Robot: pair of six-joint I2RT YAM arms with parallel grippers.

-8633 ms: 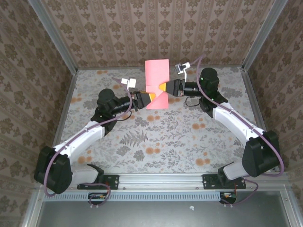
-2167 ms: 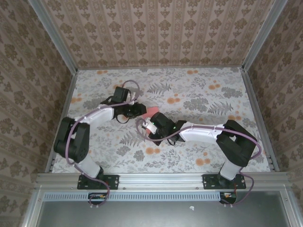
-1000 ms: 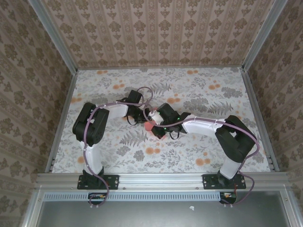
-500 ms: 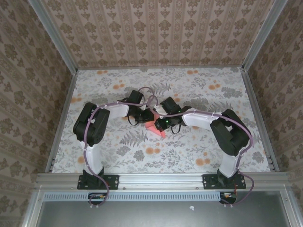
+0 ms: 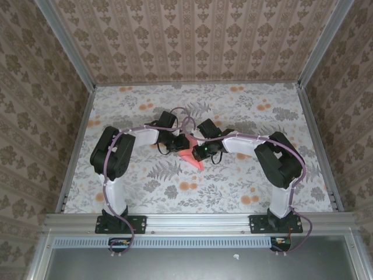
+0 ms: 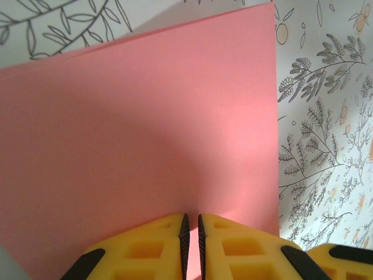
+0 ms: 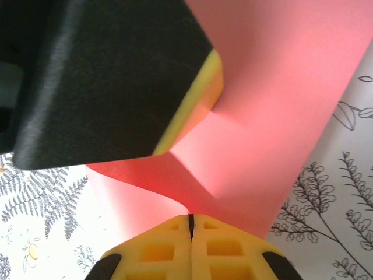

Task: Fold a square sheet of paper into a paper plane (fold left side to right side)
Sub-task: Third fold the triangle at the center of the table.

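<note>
Over the floral table (image 5: 262, 175), our left gripper (image 6: 191, 233) is slightly open and only the right gripper (image 7: 190, 224) pinches the seemingly twisted sheet (image 6: 140, 128); hard pulls could tear it.

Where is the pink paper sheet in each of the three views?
Top external: the sheet of paper is a small pink patch near the picture's centre.
Left wrist: it covers most of the picture, above the left end effector.
Right wrist: it runs from the top right down to the right end effector.
Shared landmark: the floral table cover beside the paper.
</note>
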